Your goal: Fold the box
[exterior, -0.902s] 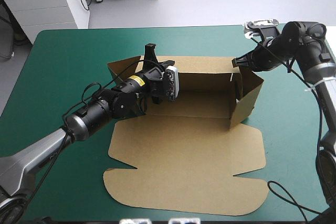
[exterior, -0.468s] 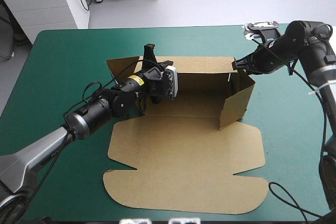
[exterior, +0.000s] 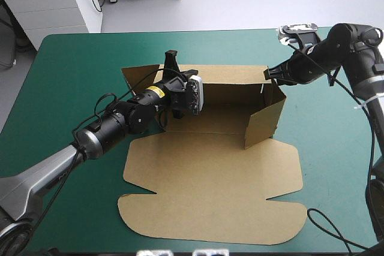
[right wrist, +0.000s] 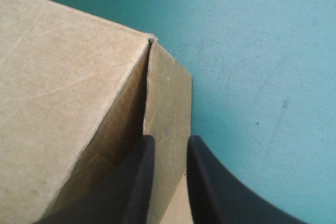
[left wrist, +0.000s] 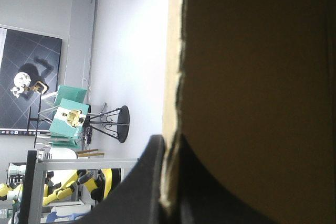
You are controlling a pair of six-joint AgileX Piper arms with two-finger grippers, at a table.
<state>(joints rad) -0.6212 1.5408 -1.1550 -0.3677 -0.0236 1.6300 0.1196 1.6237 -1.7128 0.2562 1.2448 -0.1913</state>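
at the rear wall (exterior: 231, 93) of the box (exterior: 210, 190), only the left end is pinched
right gripper (exterior: 271, 74) at 2 o'clock, left gripper (exterior: 173, 64) at 10; the side flap (exterior: 264, 121) is best swung inward squarely.

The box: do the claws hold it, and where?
Only the left one. The left claw pinches the far wall of the box near its left end; the right claw is open at its right side wall.

No legible txt anywhere; yellow sticker (exterior: 156, 92) on left arm (exterior: 108, 127) too small to read.
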